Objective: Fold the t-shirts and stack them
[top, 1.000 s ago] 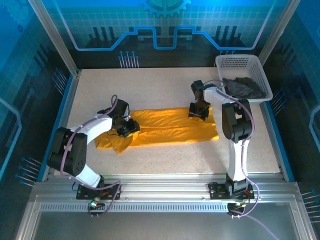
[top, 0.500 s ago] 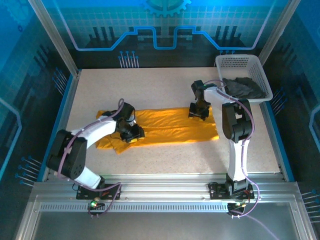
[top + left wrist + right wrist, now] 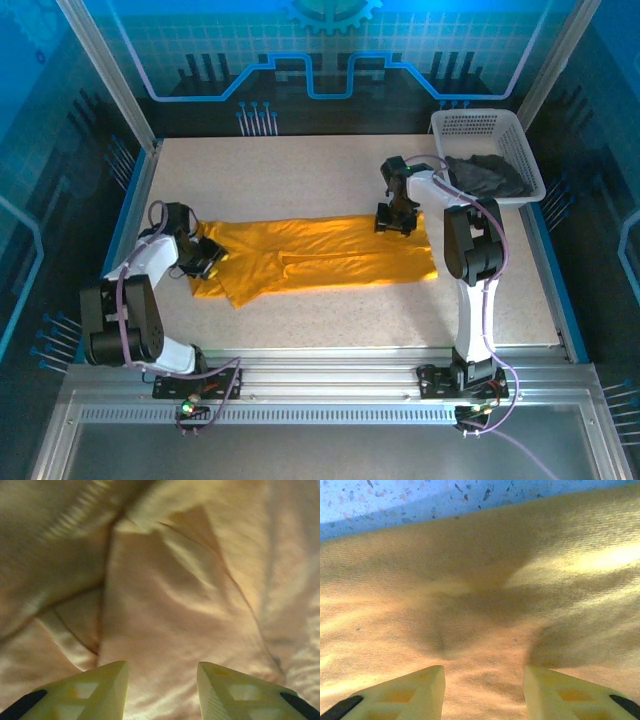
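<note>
The orange-yellow t-shirt [image 3: 330, 252] lies as a long flat strip across the middle of the table, with wrinkles and a sleeve fold at its left end. My left gripper [image 3: 205, 258] is low over that left end. In the left wrist view its jaws [image 3: 162, 672] stand open over creased orange cloth [image 3: 170, 605], with nothing pinched. My right gripper [image 3: 393, 222] is at the strip's far edge near the right end; its jaws [image 3: 484, 677] stand open above the cloth [image 3: 480, 605]. The dark grey t-shirt [image 3: 487, 175] lies crumpled in the basket.
The white lattice basket [image 3: 470, 122] stands at the back right corner of the speckled table [image 3: 300, 175]. Blue rails [image 3: 130, 215] border the table's sides. Bare tabletop [image 3: 420, 495] shows just past the shirt's far edge.
My left gripper has slid left along the shirt from near its middle to its left end, and the cloth there now lies flatter. The right gripper has hardly moved.
</note>
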Controlling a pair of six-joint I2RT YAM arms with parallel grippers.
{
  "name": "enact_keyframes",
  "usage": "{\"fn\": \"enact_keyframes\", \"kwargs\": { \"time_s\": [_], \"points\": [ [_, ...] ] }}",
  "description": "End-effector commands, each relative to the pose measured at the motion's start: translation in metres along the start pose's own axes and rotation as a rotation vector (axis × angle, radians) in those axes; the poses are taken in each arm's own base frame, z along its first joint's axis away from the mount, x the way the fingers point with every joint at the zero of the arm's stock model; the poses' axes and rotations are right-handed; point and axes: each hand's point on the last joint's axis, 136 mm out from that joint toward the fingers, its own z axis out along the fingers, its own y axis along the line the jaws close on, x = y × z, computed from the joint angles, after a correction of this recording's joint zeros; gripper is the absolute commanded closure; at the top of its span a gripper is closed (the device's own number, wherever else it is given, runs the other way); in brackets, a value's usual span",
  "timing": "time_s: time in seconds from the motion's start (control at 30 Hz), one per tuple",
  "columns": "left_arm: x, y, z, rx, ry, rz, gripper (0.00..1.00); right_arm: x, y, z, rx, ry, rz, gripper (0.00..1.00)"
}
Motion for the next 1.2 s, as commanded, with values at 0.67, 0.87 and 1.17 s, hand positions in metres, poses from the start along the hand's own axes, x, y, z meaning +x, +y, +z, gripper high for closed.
{"fn": "enact_keyframes", "kwargs": {
  "time_s": [0.67, 0.87, 1.17],
  "points": [
    [-0.015, 0.007, 0.010, 0.009, -0.027, 0.056, 0.88, 0.004, 0.002, 0.013, 0.011, 0.065, -0.001, 0.55],
    [-0.013, 0.007, 0.002, -0.001, -0.030, 0.048, 0.90, 0.004, 0.001, 0.015, 0.017, 0.074, 0.004, 0.55],
    [-0.015, 0.004, 0.000, -0.008, -0.017, 0.050, 0.75, 0.003, -0.001, 0.017, 0.019, 0.084, 0.004, 0.55]
  ]
}}
